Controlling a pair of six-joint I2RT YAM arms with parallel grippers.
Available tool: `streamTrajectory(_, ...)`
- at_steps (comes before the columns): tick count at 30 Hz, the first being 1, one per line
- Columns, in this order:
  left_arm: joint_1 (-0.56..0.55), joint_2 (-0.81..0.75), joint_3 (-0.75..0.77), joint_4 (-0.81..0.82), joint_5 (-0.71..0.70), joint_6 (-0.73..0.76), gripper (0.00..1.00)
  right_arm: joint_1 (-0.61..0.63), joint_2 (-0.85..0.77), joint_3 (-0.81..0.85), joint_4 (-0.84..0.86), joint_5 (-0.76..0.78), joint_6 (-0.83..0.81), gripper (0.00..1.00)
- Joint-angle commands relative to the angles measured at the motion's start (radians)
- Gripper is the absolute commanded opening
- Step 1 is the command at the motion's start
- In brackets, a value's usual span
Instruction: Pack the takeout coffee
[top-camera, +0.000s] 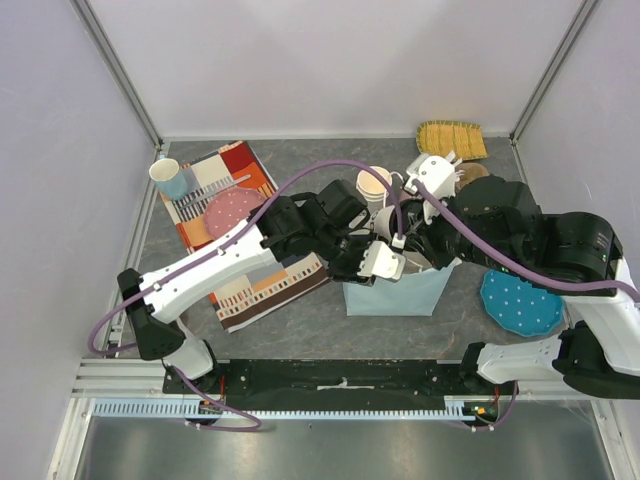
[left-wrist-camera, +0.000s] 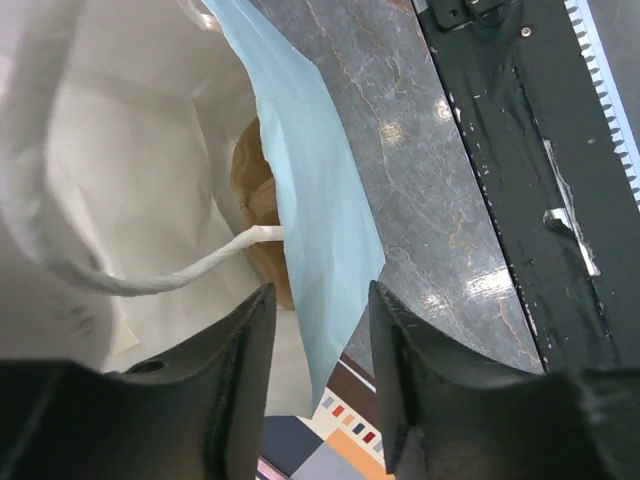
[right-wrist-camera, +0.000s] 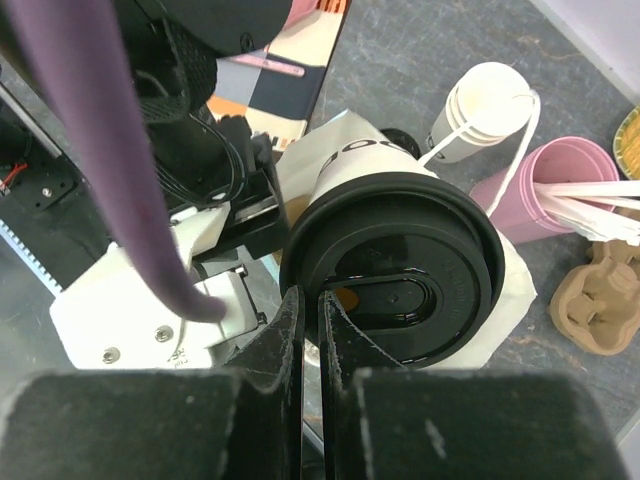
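1. Coffee (right-wrist-camera: 400, 270) hangs at the mouth of the bag (top-camera: 395, 297); we see its black lid from the right wrist view, with white bag paper showing on both sides of it.
2. Our right gripper (right-wrist-camera: 310, 330) is nearly closed and pinches the lid's rim, so we judge the cup is carried by that rim, though we cannot see the contact below the lid.
3. Our left gripper (left-wrist-camera: 320, 330) stands partly open at the bag's edge. The blue wall (left-wrist-camera: 320, 200) runs up from between the fingers and a white handle cord (left-wrist-camera: 190, 268) lies just beside them, but we cannot tell whether either is touched.
4. Inside the bag we make out a brown shape (left-wrist-camera: 255, 200) low down; what it is we cannot say.
5. Done so far, as we judge it: the bag stands open on the desk (top-camera: 300, 335) and the coffee is brought to its opening.
6. Left to do: lower the cup until it rests upright inside, let go of the lid, and draw both arms clear.
7. Other things near the bag, a cup stack (right-wrist-camera: 490, 110) and a pink cup (right-wrist-camera: 560, 190), sit apart on the desk.
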Motion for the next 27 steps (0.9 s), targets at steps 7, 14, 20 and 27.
streamTrajectory(7, -0.004, -0.093, 0.060, -0.033, -0.026, -0.010, 0.57, -0.004, 0.026, -0.055, -0.096, -0.024, -0.024, 0.03)
streamTrajectory(14, -0.004, -0.141, 0.042, -0.093, 0.008, -0.056, 0.64, -0.047, 0.079, -0.061, -0.096, -0.062, -0.022, 0.01)
streamTrajectory(20, -0.004, -0.172, 0.031, -0.088, -0.041, -0.105, 0.64, -0.085, 0.106, -0.040, -0.096, -0.079, -0.038, 0.00)
streamTrajectory(27, -0.001, -0.256, -0.055, 0.005, -0.205, -0.265, 0.64, -0.113, 0.115, -0.072, -0.096, -0.110, -0.004, 0.00)
